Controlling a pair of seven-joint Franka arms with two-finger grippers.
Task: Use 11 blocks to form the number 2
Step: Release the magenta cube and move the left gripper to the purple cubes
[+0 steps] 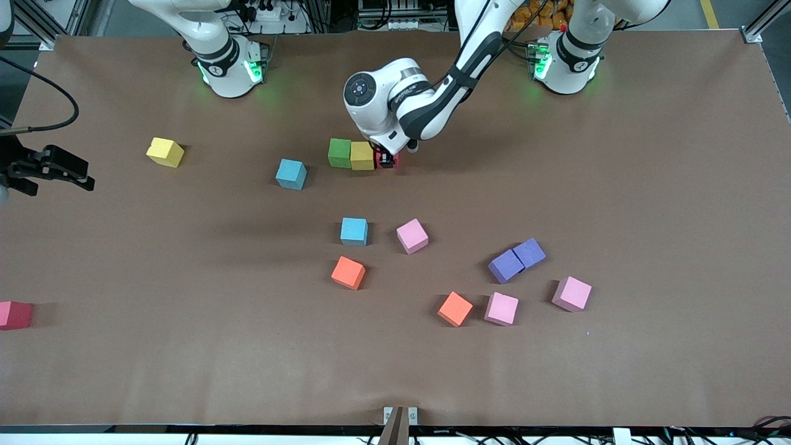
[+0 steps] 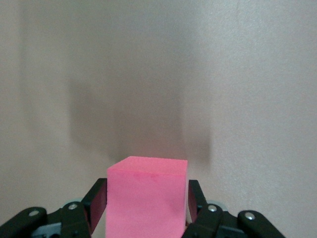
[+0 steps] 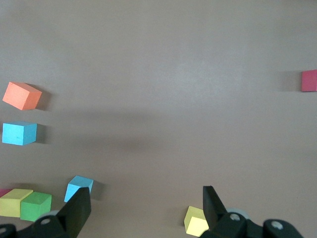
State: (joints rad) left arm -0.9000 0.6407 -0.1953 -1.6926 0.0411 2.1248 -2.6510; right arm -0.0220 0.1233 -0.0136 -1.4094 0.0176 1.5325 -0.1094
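Observation:
A green block (image 1: pixel 339 152), a yellow block (image 1: pixel 362 156) and a red block (image 1: pixel 395 162) stand edge to edge in a row on the table. My left gripper (image 1: pixel 387 162) is down around the red block (image 2: pixel 147 198); its fingers (image 2: pixel 99 201) flank the cube with slight gaps, open. My right gripper (image 1: pixel 88 175) hangs open and empty at the right arm's end of the table, with a loose yellow block (image 3: pixel 197 221) below it. Loose blocks lie nearer the camera: light blue (image 1: pixel 354 231), pink (image 1: pixel 412 236), orange (image 1: pixel 348 272), two purple (image 1: pixel 506 266).
Another light blue block (image 1: pixel 291 173) sits beside the row toward the right arm's end, and the loose yellow block (image 1: pixel 165 152) farther that way. An orange (image 1: pixel 455 308) and two pink blocks (image 1: pixel 501 308) (image 1: pixel 571 293) lie near the purple pair. A red block (image 1: pixel 15 314) sits at the table's edge.

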